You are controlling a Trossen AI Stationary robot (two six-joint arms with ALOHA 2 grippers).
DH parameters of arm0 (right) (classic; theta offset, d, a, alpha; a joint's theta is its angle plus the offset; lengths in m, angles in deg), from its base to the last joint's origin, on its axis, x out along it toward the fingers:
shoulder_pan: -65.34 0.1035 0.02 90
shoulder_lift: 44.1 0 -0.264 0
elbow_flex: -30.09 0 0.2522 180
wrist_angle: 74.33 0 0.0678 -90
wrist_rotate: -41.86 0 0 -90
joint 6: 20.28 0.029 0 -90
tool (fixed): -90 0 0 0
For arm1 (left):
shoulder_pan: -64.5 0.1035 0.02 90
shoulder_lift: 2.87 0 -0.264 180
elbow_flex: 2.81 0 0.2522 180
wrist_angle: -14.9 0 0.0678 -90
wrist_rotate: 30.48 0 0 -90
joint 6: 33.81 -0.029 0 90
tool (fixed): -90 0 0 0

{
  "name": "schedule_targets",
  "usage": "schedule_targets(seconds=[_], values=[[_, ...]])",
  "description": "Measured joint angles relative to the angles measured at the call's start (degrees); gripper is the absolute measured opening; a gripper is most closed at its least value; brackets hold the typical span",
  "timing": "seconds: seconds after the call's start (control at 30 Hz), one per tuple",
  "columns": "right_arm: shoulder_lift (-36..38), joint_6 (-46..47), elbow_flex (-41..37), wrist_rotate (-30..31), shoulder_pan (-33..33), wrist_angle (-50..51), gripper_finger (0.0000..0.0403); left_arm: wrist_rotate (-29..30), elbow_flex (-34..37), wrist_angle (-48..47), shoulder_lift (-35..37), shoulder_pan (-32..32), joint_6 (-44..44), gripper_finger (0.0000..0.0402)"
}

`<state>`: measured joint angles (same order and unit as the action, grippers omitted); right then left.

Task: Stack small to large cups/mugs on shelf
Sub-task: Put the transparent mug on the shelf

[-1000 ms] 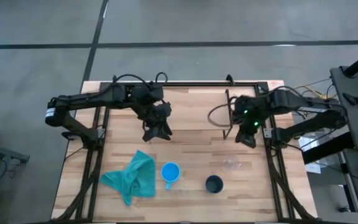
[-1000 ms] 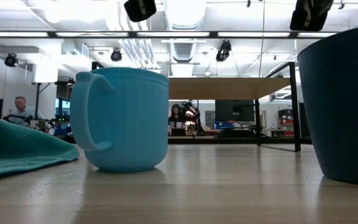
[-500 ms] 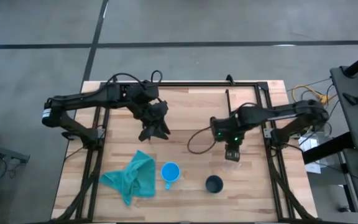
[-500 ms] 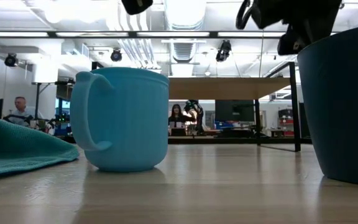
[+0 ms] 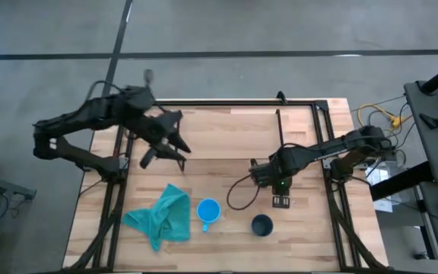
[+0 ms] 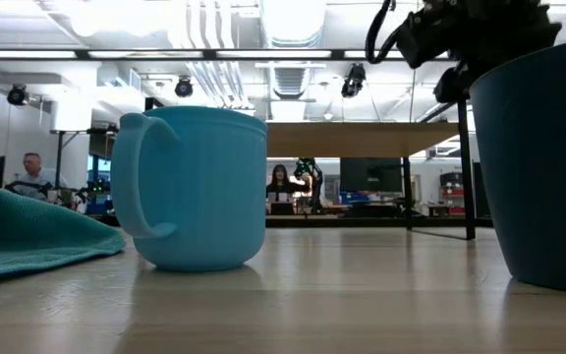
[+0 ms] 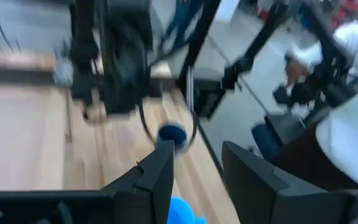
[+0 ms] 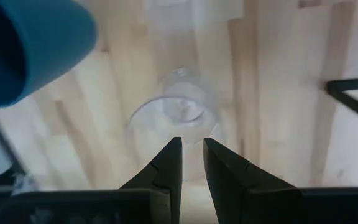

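The tiny clear glass cup (image 8: 176, 118) stands on the table, mostly hidden under my right gripper (image 5: 280, 199) in the high view. In the right wrist view, my right gripper (image 8: 191, 146) points down over the glass with a narrow gap between its fingers. The blue mug (image 5: 208, 211) and the dark teal cup (image 5: 261, 224) stand upright near the near edge. The shelf (image 6: 362, 140) stands at the middle of the far edge, its plank bare. My left gripper (image 5: 162, 144) hovers open at the far left. My right gripper comes at the glass cup's rim (image 8: 142, 112) from above, pointing down. Whether its fingertips (image 8: 174, 149) touch the glass, I cannot tell.
A teal cloth (image 5: 160, 217) lies crumpled left of the blue mug. The right arm's cable (image 5: 238, 194) loops over the table between the mug and the gripper. A person in white (image 7: 353, 93) shows beyond the table. Bare wood lies between the arms.
My right gripper has moved from beside the shelf toward the near edge and down, ending over the glass cup. My left arm has swung back toward the table's far-left corner, its gripper turning with it. The cups and cloth have stayed put.
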<state>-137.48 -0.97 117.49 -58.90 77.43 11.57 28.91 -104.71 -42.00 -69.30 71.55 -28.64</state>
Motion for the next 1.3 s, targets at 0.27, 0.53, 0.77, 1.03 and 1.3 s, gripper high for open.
schedule_targets(seconds=[0.27,0.53,0.77,1.03,1.3], values=[[-3.1,0.0,-0.7,1.9,0.3,-1.1,0.0061,1.4,0.0,3.9,6.3,0.0,0.0,0.0123],[-5.2,-0.3,-2.3,1.9,0.4,-1.2,0.0061,2.7,0.1,3.6,7.3,0.0,-0.1,0.0123],[-4.7,0.1,-3.2,1.9,0.6,-0.6,0.0061,2.7,0.3,3.5,6.3,0.0,-1.7,0.0123],[-2.4,0.2,-2.8,1.9,0.7,-0.5,0.0061,2.7,0.2,3.6,5.0,0.1,-2.6,0.0123],[-2.3,-2.9,-2.8,-1.4,1.0,-0.4,0.0061,2.7,0.0,3.7,4.0,0.1,-2.5,0.0123]])
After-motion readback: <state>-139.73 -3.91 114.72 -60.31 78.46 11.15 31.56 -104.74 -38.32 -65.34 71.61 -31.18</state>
